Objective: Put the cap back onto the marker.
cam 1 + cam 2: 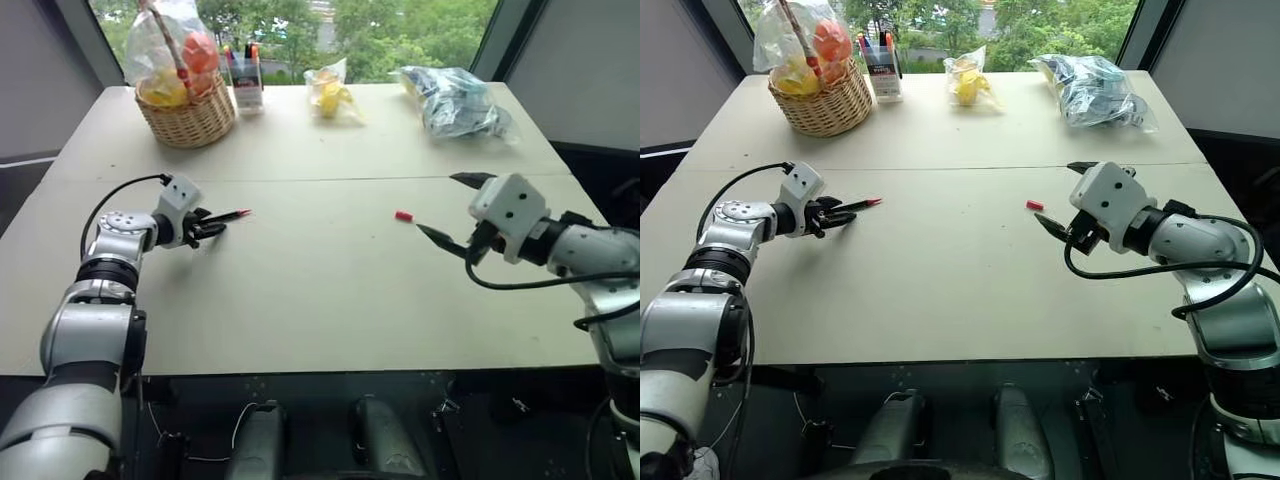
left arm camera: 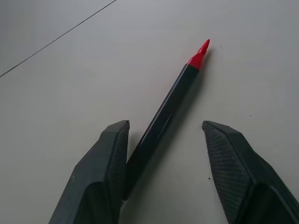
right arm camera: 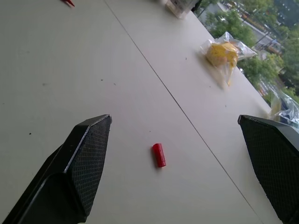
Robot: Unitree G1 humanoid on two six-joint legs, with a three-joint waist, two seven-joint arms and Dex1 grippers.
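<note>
The marker [image 1: 228,216], slim and black with a bare red tip, lies on the table at the left. My left gripper [image 1: 205,226] is low over its rear end. In the left wrist view the marker [image 2: 168,112] runs between the two fingers, resting against one finger [image 2: 110,158] with a gap to the other, so the jaws stand open. The cap [image 1: 403,215], a tiny red cylinder, lies on the table right of centre. My right gripper [image 1: 455,210] hovers just to its right, wide open and empty. The right wrist view shows the cap [image 3: 159,155] lying ahead, between the spread fingers.
Along the far edge stand a wicker basket [image 1: 190,120] of bagged fruit, a clear holder of coloured markers [image 1: 246,85], a bag of yellow things [image 1: 330,95] and a bluish plastic bag [image 1: 455,100]. A seam [image 1: 320,180] crosses the table.
</note>
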